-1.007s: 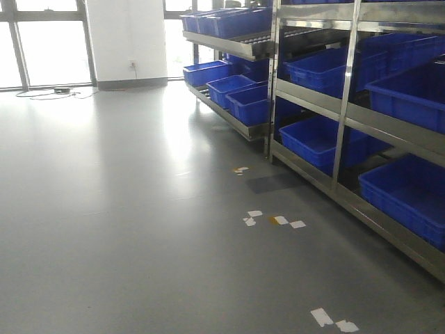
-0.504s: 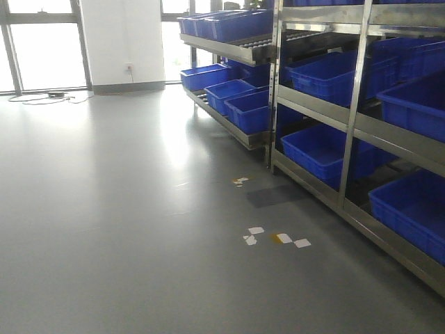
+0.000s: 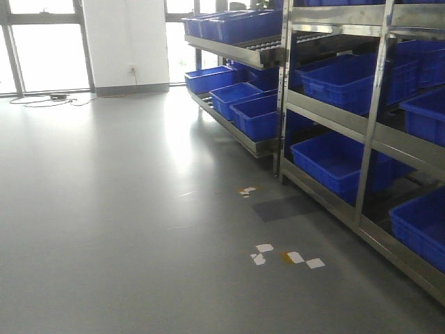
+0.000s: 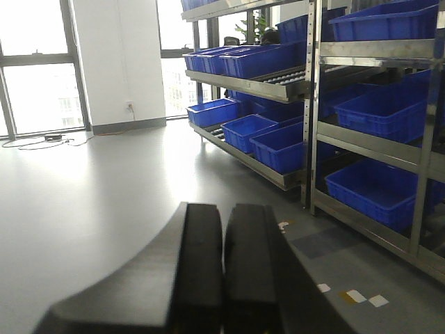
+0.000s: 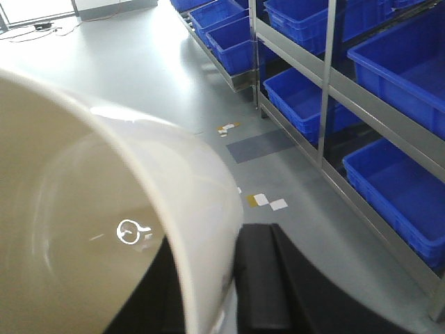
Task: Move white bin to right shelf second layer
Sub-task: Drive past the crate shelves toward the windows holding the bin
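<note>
White bin [image 5: 97, 181] opens toward the camera, rim pinched by right gripper [image 5: 208, 257] (left gripper [image 4: 222, 216] pressed together), above grey floor [image 5: 139, 62].

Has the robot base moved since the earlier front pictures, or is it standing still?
Yes, forward: the fixed floor tape marks sit lower in the front view, and the steel shelf post sits further right.

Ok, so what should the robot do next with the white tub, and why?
Probably roll closer to the steel shelf on the right: the right hand holds the white bin, but the shelf looks out of reach across the floor.
</note>
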